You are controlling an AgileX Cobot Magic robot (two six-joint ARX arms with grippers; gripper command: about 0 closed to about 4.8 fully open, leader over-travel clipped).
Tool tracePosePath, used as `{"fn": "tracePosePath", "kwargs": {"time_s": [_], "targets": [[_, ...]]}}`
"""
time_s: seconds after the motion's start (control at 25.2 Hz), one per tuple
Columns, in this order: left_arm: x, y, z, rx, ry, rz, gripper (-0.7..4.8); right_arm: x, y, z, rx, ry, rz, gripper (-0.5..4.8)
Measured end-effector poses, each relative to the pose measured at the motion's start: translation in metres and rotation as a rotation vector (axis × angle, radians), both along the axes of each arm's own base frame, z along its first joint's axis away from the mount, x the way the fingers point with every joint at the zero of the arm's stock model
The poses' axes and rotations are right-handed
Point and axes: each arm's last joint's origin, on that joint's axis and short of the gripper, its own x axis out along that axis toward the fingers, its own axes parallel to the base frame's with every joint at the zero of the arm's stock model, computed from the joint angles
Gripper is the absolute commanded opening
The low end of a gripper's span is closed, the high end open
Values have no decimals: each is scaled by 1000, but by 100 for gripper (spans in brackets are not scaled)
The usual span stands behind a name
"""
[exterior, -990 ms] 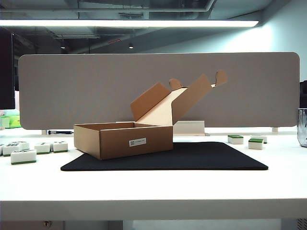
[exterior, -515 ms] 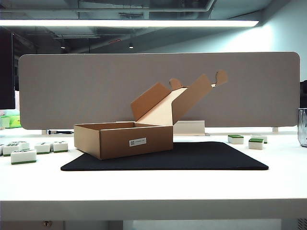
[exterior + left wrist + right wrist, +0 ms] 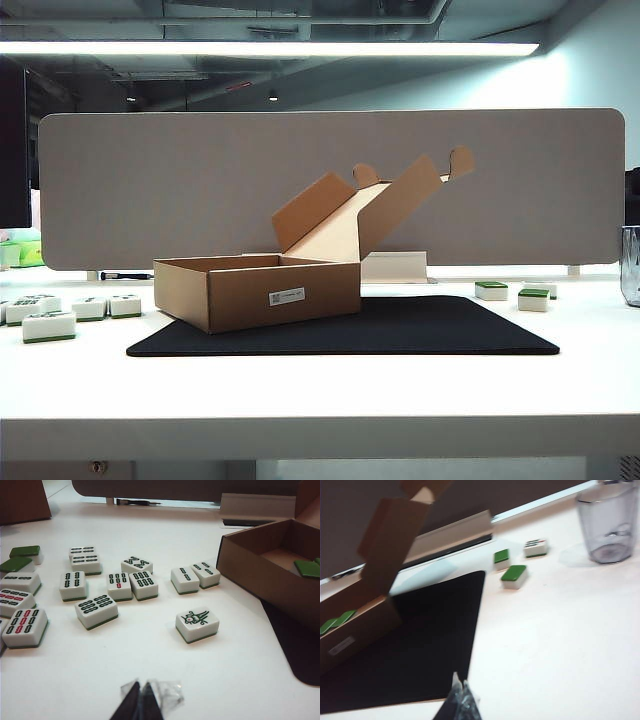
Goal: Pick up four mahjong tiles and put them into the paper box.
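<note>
The paper box [image 3: 257,291] stands open on a black mat [image 3: 430,325], its lid flap raised. Green-backed mahjong tiles lie inside it; the left wrist view shows one [image 3: 306,568], the right wrist view two [image 3: 337,620]. Two more green-backed tiles [image 3: 514,575] [image 3: 501,557] lie on the table beyond the mat's right side. My left gripper [image 3: 143,687] is shut and empty over bare table near the face-up tiles. My right gripper [image 3: 460,682] is shut and empty short of the mat's near right edge. Neither arm appears in the exterior view.
Several face-up tiles [image 3: 120,585] are scattered on the table left of the box, a pair of tiles nearest it. A clear plastic cup [image 3: 610,525] stands at the far right. A grey divider panel [image 3: 330,190] closes off the back of the table.
</note>
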Motion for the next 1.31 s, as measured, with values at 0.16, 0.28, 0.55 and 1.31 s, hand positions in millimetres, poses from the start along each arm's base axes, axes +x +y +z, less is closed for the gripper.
{"fn": "tracePosePath", "kwargs": {"time_s": [0.16,0.28,0.55,1.31], "targets": [[0,0,0,0,0,0,-6,2,-3,-14,-6,49,-86,-1],[0,0,0,0,0,0,-6,2,-4,-15,-14,55,-136,-1],[0,0,0,0,0,0,-6,2,-5,-16,-23,66,-167,-1],[0,0,0,0,0,0,-6,2,-4,-16,-23,66,-165,-1]]}}
